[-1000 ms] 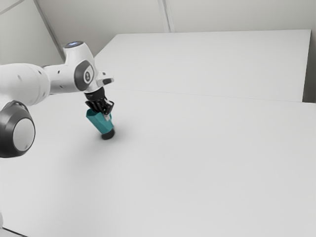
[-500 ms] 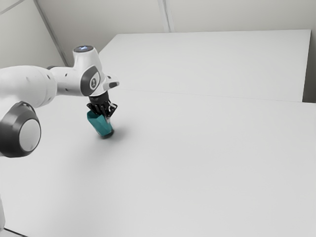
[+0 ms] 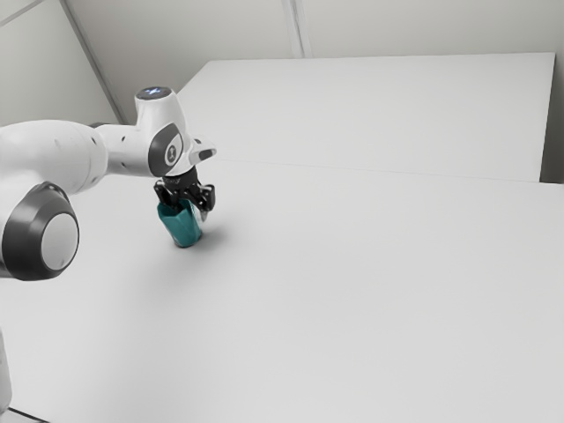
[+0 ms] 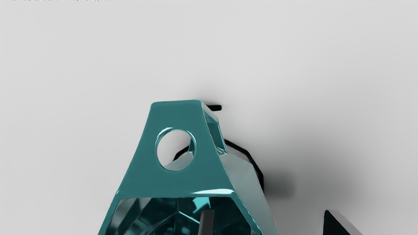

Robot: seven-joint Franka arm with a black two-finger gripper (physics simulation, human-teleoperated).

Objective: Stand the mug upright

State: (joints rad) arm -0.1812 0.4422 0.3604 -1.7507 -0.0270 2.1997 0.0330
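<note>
Leaning mug (image 3: 183,229), long axis steep, mouth up toward exterior view's left

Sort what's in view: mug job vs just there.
Job:
teal mug, tilted
gripper, open, one finger inside the mug, one outside

Just there:
white table under the mug
white surface beyond the seam

count from both views: one mug (image 3: 181,227), with one handle (image 4: 177,116) on it, one round hole (image 4: 175,150) through that handle and one dark base (image 4: 256,165). one robot arm (image 3: 55,157), one gripper (image 3: 192,211), two fingers (image 4: 206,223) on it.
</note>
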